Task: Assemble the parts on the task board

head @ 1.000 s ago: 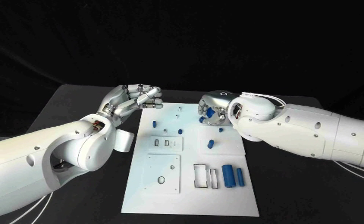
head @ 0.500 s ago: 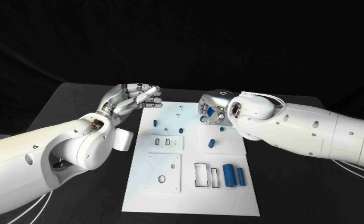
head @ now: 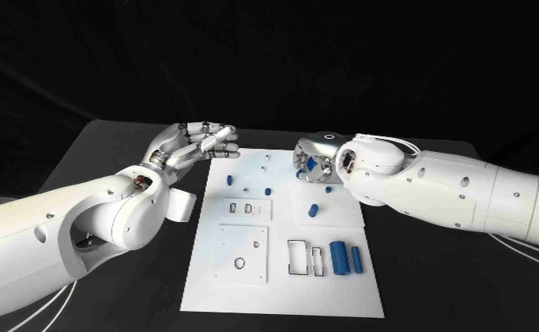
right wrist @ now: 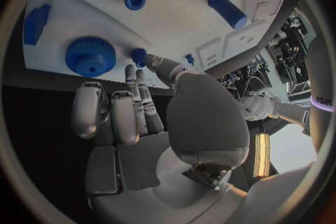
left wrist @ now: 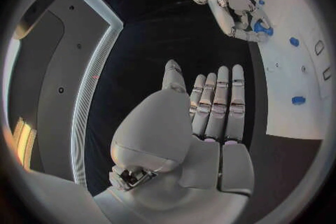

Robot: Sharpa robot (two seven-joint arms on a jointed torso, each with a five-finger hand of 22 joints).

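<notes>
Right robot hand [head: 315, 162], empty with fingers curled in, hovers over the blue toothed plastic gear [right wrist: 90, 56] at the white task board's [head: 281, 285] 1 o'clock corner, left robot hand [head: 200, 145] idle and unclenched at 11 o'clock; a shallow fingertip grip could let the gear slip.

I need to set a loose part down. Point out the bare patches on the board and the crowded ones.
Bare: the white task board near edge, below the square inset plate and the two blue cylinders. Crowded: the far end, where the right hand hovers by the blue gear.
</notes>
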